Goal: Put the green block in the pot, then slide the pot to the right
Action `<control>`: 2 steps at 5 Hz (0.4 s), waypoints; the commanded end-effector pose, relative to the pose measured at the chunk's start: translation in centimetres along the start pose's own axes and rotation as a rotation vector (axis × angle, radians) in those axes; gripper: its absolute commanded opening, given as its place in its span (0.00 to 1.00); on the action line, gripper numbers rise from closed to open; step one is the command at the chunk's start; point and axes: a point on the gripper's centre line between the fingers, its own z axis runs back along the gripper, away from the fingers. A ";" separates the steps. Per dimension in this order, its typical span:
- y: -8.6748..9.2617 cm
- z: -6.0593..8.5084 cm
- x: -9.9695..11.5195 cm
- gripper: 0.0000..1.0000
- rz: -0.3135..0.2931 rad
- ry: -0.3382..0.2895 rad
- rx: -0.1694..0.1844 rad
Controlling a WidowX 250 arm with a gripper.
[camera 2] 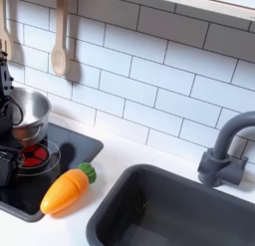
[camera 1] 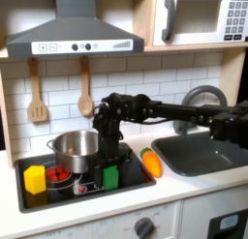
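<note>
Nearest in the first exterior view, the green block [camera 1: 110,175] is seen on the front of the black stovetop [camera 1: 58,192], with the gripper [camera 1: 109,162] lowered right over it. The jaws seem to be low around it, but whether they are pinching it or only spread beside it cannot be told. The yellow block [camera 1: 35,178] stands at the first exterior view's left, the carrot toy [camera 1: 151,163] at its right. Behind, the pot [camera 1: 77,148] waits with its mouth open. Probably the grasp is the step in hand; the block should be held squarely, lifted above the rim, then released over the middle of the pot.
</note>
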 end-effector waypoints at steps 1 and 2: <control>-0.1 -0.1 -0.3 0.00 -0.008 0.002 -0.006; -0.2 0.0 -0.3 0.00 -0.012 -0.009 -0.002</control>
